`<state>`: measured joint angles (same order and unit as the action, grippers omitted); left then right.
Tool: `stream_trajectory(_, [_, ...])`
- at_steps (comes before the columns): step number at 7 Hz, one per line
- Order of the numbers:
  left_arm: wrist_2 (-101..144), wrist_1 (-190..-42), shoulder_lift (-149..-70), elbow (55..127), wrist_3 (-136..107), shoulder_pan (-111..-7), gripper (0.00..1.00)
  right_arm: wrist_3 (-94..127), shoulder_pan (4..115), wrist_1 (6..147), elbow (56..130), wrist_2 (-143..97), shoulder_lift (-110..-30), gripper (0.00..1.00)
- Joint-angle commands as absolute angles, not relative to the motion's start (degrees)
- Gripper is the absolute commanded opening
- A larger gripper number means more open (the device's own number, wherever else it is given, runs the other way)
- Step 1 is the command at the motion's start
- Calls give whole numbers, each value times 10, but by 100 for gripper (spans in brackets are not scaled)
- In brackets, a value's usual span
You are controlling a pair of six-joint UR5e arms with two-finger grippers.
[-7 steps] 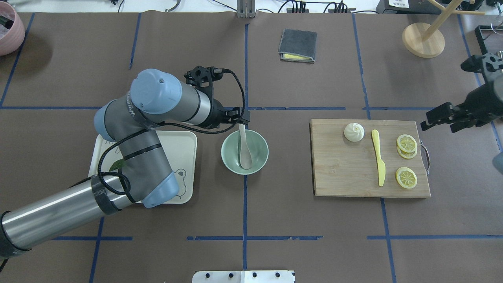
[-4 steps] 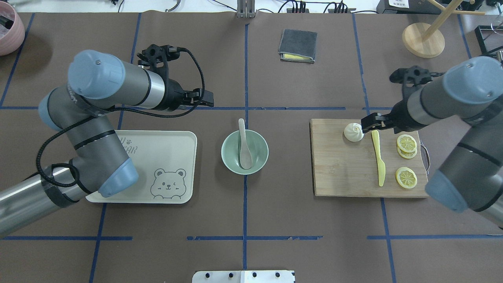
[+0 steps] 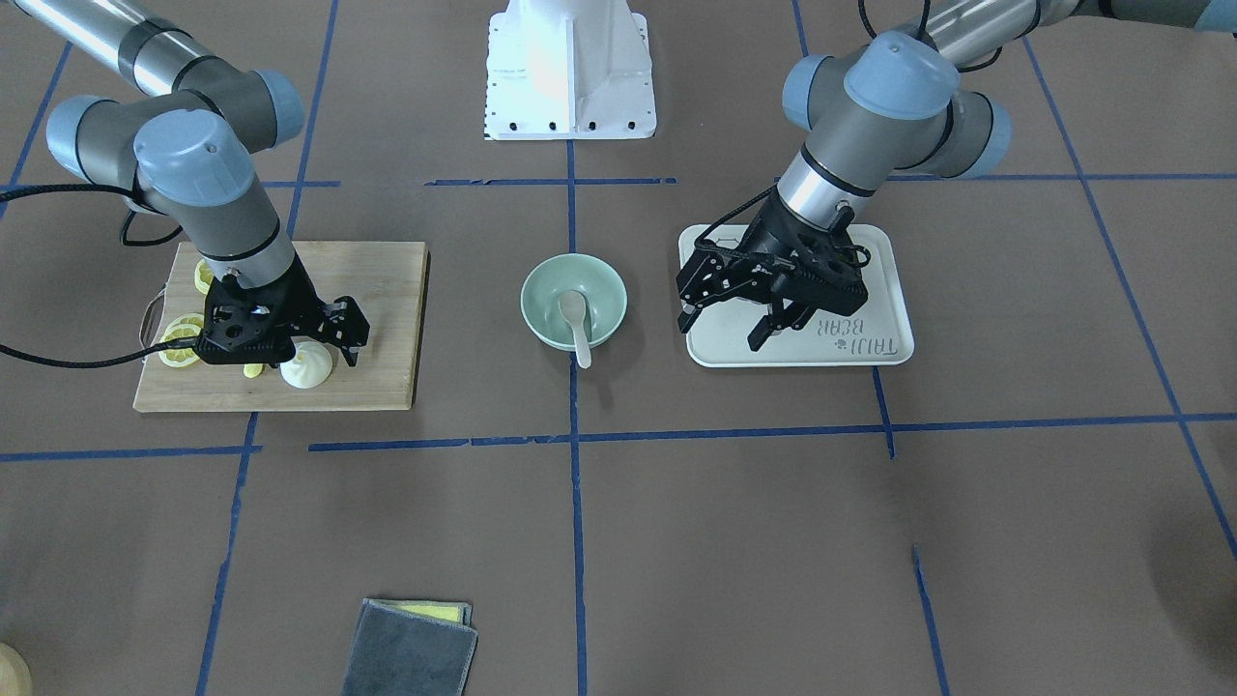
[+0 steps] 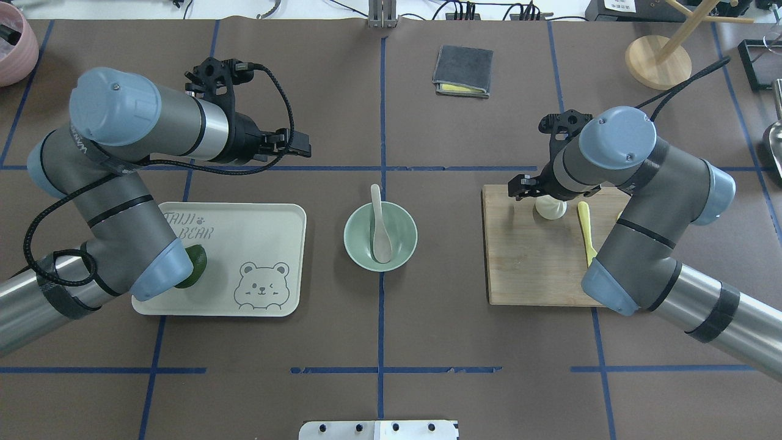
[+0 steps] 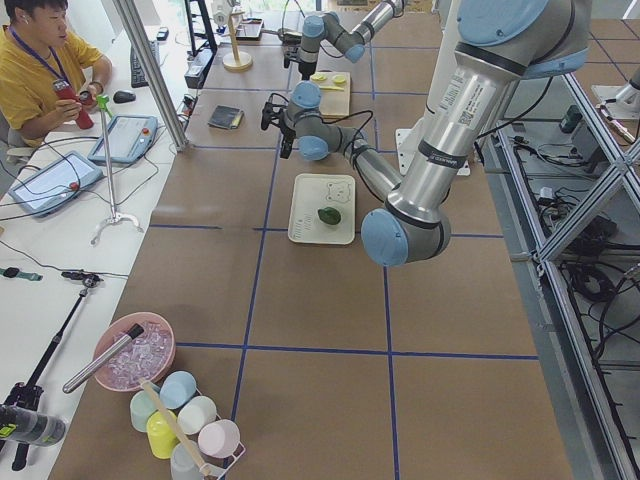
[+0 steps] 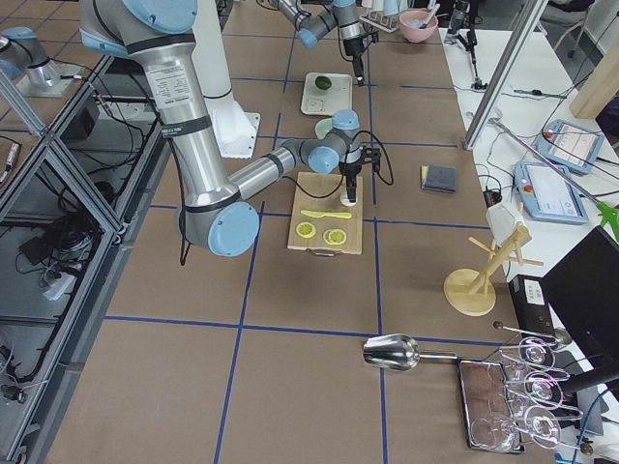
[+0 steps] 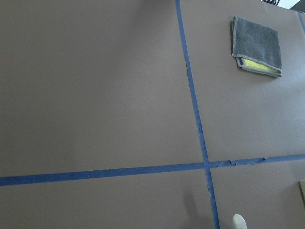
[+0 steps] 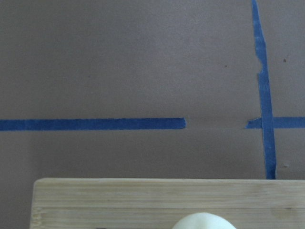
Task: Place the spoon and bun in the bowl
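Bun (image 3: 307, 368) on board (image 3: 387, 290) beneath wide-spread, empty right claw (image 3: 290, 340); spoon (image 3: 578, 319) in bowl (image 3: 533, 290); left claw (image 3: 723, 333) open, empty, above table beyond tray (image 3: 884, 290).

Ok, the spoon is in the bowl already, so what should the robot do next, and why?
Probably lower the right gripper around the bun and close on it. The spoon already lies in the bowl. The bun sits on the cutting board, and the open right gripper hangs just above it. The left gripper is open and holds nothing.
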<state>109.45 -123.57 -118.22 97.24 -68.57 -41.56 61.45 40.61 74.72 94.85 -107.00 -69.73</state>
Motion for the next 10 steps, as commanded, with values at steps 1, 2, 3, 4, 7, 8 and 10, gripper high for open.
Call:
stream_trajectory(1, [1093, -1236, -1181, 970, -686, -416, 92, 616, 409, 747, 950, -1068, -697, 92])
stream_trajectory(2, [1092, -1236, -1181, 969, -686, -415, 92, 616, 417, 748, 954, -1068, -695, 93])
stream_trajectory(3, [1092, -1237, -1181, 969, -686, -415, 92, 615, 425, 751, 965, -1070, -697, 93])
stream_trajectory(4, [1092, -1237, -1181, 969, -686, -415, 93, 615, 426, 752, 966, -1070, -704, 93])
stream_trajectory(7, [1092, -1237, -1180, 972, -686, -415, 93, 616, 421, 753, 966, -1070, -734, 93])
stream_trajectory(8, [1092, -1237, -1180, 973, -686, -415, 93, 617, 413, 753, 965, -1068, -732, 93])
stream_trajectory(10, [1092, -1237, -1179, 976, -687, -416, 93, 617, 405, 753, 963, -1070, -724, 92])
